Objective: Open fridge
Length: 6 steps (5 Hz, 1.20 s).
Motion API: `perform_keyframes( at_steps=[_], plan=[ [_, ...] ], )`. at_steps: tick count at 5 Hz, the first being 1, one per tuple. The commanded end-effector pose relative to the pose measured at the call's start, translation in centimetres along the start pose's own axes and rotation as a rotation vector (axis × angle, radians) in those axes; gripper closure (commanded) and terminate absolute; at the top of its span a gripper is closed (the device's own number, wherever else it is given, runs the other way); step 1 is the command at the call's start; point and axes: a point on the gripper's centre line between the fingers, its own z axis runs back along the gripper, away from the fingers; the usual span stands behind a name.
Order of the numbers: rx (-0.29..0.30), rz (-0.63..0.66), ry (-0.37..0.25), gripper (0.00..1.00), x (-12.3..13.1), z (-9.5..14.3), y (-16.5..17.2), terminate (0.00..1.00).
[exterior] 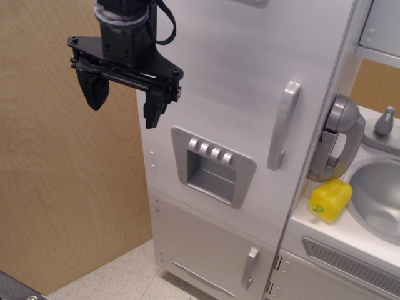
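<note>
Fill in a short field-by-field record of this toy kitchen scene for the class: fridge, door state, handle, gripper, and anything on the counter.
fridge: tall white toy fridge with a grey recessed four-button dispenser panel
door state: large upper door looks shut, flush with the body
handle: silver vertical handle near the door's right edge, untouched
gripper: black robot gripper at upper left, jaws open, holding nothing, away from the handle
lower door: smaller, with a short handle, looks shut
counter: yellow toy pepper beside the grey sink basin
</note>
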Motion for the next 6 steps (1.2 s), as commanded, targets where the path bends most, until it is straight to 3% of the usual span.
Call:
perform_keyframes(
  at_steps=[1,3,5,6],
  plan=[
    [0.0,0.0,0.0,0.0,0.0,0.0,0.0,0.0],
    [-0.072,-0.08,0.021,0.0,0.2,0.7,-6.8,0.0],
    [-0.273,-0.252,0.006,0.0,1.4,1.0,-13.2,0.0],
    [-0.321,-0.258,-0.035,0.0,2.6,1.1,-15.0,0.0]
  ],
)
